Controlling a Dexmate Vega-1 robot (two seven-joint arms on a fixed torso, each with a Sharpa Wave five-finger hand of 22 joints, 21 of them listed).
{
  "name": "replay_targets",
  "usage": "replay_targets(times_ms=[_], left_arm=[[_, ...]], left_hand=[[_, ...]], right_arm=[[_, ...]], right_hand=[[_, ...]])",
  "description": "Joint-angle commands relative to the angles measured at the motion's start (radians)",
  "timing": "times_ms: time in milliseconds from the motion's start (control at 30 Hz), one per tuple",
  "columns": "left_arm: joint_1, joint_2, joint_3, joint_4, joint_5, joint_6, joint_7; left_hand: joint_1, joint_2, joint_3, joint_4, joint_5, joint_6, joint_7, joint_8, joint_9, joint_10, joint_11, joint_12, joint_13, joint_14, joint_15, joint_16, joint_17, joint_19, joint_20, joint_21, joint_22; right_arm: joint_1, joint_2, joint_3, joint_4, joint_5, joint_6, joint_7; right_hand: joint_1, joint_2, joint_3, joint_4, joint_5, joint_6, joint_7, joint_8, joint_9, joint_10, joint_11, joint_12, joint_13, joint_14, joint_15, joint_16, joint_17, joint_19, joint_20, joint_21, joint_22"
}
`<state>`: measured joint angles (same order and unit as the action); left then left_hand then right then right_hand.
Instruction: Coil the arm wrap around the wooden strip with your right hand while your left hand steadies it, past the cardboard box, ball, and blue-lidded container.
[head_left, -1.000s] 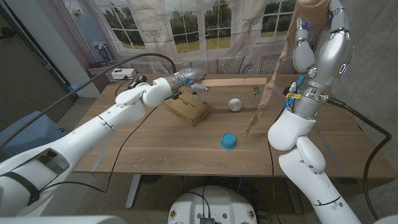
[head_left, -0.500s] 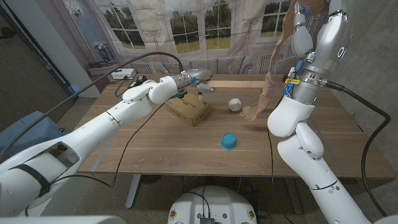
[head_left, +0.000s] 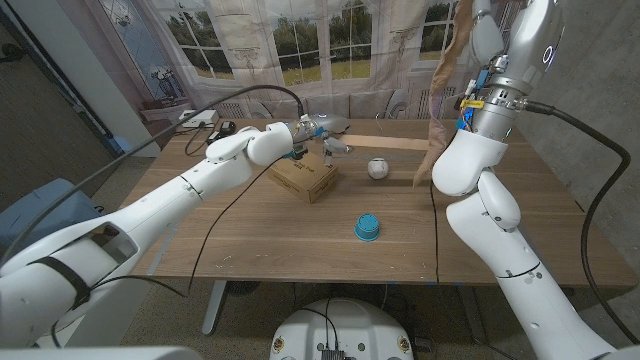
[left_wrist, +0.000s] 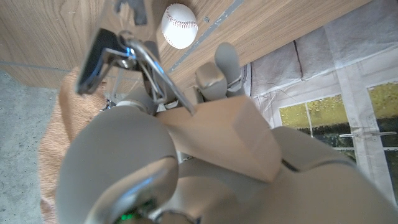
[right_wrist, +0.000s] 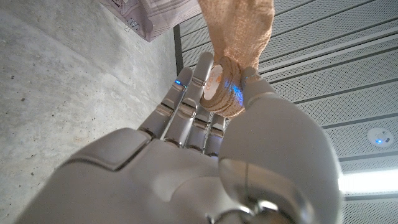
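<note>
Tan arm wrap (right_wrist: 239, 31) was pinched high by the raised right robot hand (right_wrist: 211, 118); the left robot hand (left_wrist: 211, 168) gripped the wooden strip (left_wrist: 230, 134), apparently above the tabletop (head_left: 250, 230).

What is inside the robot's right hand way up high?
The right hand pinches the tan arm wrap between thumb and fingers, a wound-up roll of it held between them. The rest hangs out of the hand. How much is tucked behind the fingers is hidden.
</note>
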<state>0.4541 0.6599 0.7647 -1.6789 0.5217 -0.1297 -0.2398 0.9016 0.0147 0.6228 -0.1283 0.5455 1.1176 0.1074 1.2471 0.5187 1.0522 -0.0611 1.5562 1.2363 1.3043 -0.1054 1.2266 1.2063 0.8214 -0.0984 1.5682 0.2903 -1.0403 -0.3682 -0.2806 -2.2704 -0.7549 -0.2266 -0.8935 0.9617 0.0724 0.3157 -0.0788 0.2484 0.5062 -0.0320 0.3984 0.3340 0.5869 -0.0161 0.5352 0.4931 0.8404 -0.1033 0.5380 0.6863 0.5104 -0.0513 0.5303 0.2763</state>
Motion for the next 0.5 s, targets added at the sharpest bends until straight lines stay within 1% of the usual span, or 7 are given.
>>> replay_targets(times_ms=[33,67,100,167,333,500], left_arm=[[-0.034,-0.038,0.036,0.052,-0.014,-0.033,-0.027],[-0.034,-0.038,0.037,0.053,-0.015,-0.035,-0.027],[-0.037,-0.042,0.039,0.056,-0.016,-0.044,-0.024],[-0.037,-0.043,0.039,0.054,-0.019,-0.053,-0.020],[-0.030,-0.038,0.032,0.039,-0.045,-0.071,-0.027],[-0.019,-0.031,0.023,0.018,-0.078,-0.091,-0.042]], left_hand=[[0.008,-0.006,-0.002,-0.003,0.006,0.000,0.004,0.008,0.001,-0.016,-0.020,0.003,-0.001,0.002,0.000,0.004,0.000,0.005,-0.050,0.003,0.004],[0.008,-0.006,-0.002,-0.003,0.006,0.000,0.004,0.008,0.001,-0.016,-0.020,0.003,-0.001,0.002,0.000,0.004,0.000,0.005,-0.050,0.003,0.003],[0.008,-0.006,-0.002,-0.003,0.006,-0.001,0.003,0.007,-0.001,-0.016,-0.019,0.003,-0.001,0.001,0.001,0.005,0.001,0.005,-0.049,0.003,0.003],[0.009,-0.006,-0.002,-0.003,0.006,0.000,0.004,0.009,0.000,-0.016,-0.019,0.003,-0.001,0.001,0.000,0.005,0.003,0.004,-0.050,0.003,0.003],[0.009,-0.006,-0.002,-0.003,0.007,-0.001,0.005,0.011,-0.001,-0.014,-0.019,0.003,0.000,0.002,0.000,0.004,-0.002,0.005,-0.050,0.003,0.003],[0.009,-0.006,-0.003,-0.002,0.008,-0.002,0.005,0.012,-0.005,-0.014,-0.019,0.003,0.000,0.002,-0.001,0.005,0.001,0.005,-0.050,0.003,0.003]], right_arm=[[0.110,-0.005,-0.002,0.027,0.077,-0.060,0.084],[0.110,-0.007,-0.003,0.026,0.079,-0.062,0.082],[0.125,-0.011,-0.007,0.033,0.080,-0.072,0.096],[0.140,-0.012,-0.013,0.042,0.083,-0.083,0.099],[0.168,-0.017,-0.018,0.057,0.102,-0.104,0.111],[0.191,-0.011,-0.006,0.073,0.164,-0.114,0.130]], right_hand=[[0.043,0.097,0.018,0.024,0.004,0.382,-0.078,0.151,0.051,0.265,-0.114,0.130,0.000,0.016,-0.116,-0.004,0.008,-0.003,-0.048,0.011,0.004],[0.044,0.096,0.018,0.023,0.004,0.385,-0.075,0.152,0.051,0.266,-0.113,0.130,-0.001,0.018,-0.117,-0.003,0.010,-0.001,-0.047,0.013,0.004],[0.046,0.096,0.018,0.021,0.004,0.389,-0.073,0.152,0.050,0.272,-0.107,0.131,-0.004,0.021,-0.118,-0.001,0.012,0.002,-0.044,0.016,0.004],[0.047,0.098,0.018,0.021,0.003,0.393,-0.070,0.153,0.048,0.276,-0.104,0.131,-0.006,0.025,-0.116,0.001,0.015,0.006,-0.040,0.020,0.003],[0.051,0.096,0.017,0.017,0.001,0.399,-0.060,0.153,0.044,0.285,-0.093,0.129,-0.016,0.030,-0.113,0.003,0.023,0.009,-0.034,0.027,0.003],[0.055,0.095,0.017,0.013,-0.002,0.406,-0.057,0.153,0.040,0.296,-0.087,0.128,-0.025,0.035,-0.113,0.005,0.031,0.012,-0.028,0.033,0.002]])
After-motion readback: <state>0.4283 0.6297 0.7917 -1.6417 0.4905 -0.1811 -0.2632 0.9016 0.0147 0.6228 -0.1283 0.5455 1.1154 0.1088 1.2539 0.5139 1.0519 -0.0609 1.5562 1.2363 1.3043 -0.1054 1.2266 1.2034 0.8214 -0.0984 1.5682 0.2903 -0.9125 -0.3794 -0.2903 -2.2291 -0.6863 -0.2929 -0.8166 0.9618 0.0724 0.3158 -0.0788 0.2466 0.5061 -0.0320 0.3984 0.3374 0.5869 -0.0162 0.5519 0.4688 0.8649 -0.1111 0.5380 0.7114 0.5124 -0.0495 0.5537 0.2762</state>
